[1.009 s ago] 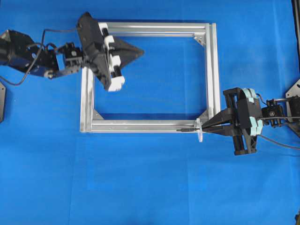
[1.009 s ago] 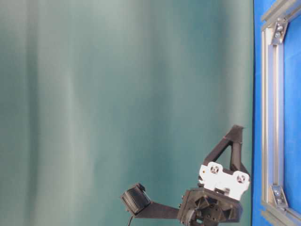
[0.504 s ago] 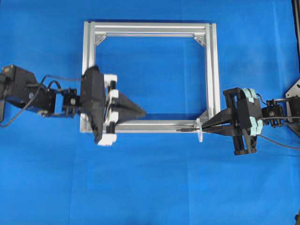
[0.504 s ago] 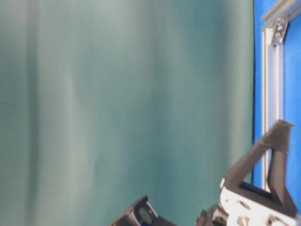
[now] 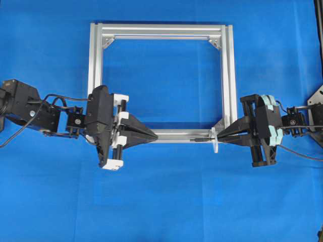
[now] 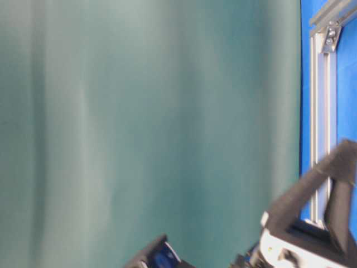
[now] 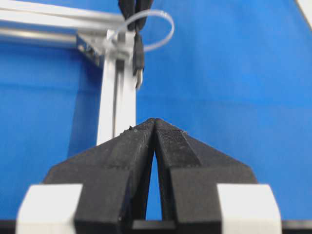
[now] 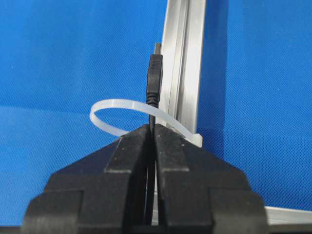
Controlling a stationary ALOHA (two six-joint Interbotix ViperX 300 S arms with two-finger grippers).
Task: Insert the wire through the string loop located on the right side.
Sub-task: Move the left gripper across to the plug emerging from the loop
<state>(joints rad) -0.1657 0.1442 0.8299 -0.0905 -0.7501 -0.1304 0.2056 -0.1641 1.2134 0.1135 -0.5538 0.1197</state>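
— Since a second ago, the left gripper (image 5: 154, 135) has swung from the frame's (image 5: 161, 30) top left corner down over its bottom rail, tips pressed together on nothing.

— And the right gripper (image 5: 220, 137)?

— Unmoved, pinched shut on the wire (image 8: 154, 85) just behind the plug.

— Which way does the wire lie?

— Along the bottom rail, its pale tip pointing left toward the left gripper. The plug has passed through the string loop (image 8: 127, 117) at the frame's bottom right corner.
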